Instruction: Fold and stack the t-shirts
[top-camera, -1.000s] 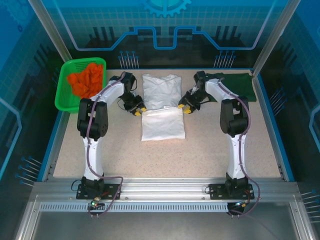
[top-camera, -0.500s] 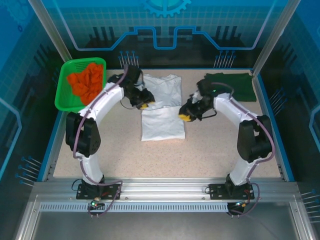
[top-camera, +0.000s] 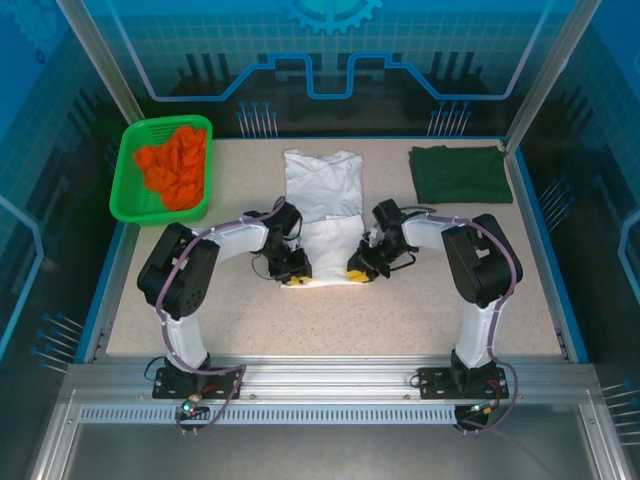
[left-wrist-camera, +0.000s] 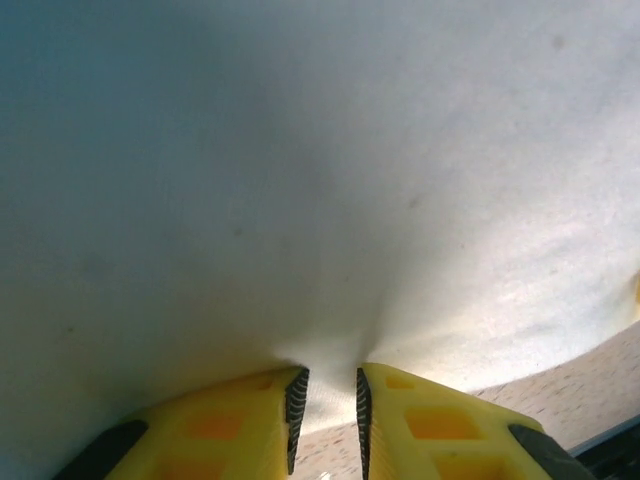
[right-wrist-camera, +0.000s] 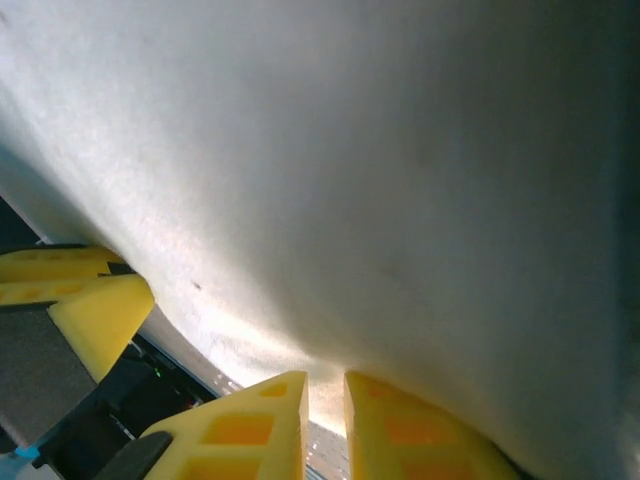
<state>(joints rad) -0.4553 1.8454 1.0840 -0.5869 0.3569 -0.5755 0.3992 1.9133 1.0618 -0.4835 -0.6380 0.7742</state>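
We log left fingers (top-camera: 294, 279) and right fingers (top-camera: 357, 274) part open at near corners of the white t-shirt (top-camera: 322, 185), gaps narrow; its long axis runs toward the far edge of the worktop (top-camera: 450, 300).

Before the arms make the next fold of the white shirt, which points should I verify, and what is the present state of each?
1. Left claw pinches the white shirt at its near left corner: not yet.
2. Right claw pinches the near right corner: not yet.
3. Both claws about level with each other: ok.
4. Number of cloth layers in each claw: cannot tell.
5. Green shirt folded and apart from the white shirt: ok.
6. Basket away from the white shirt: ok.
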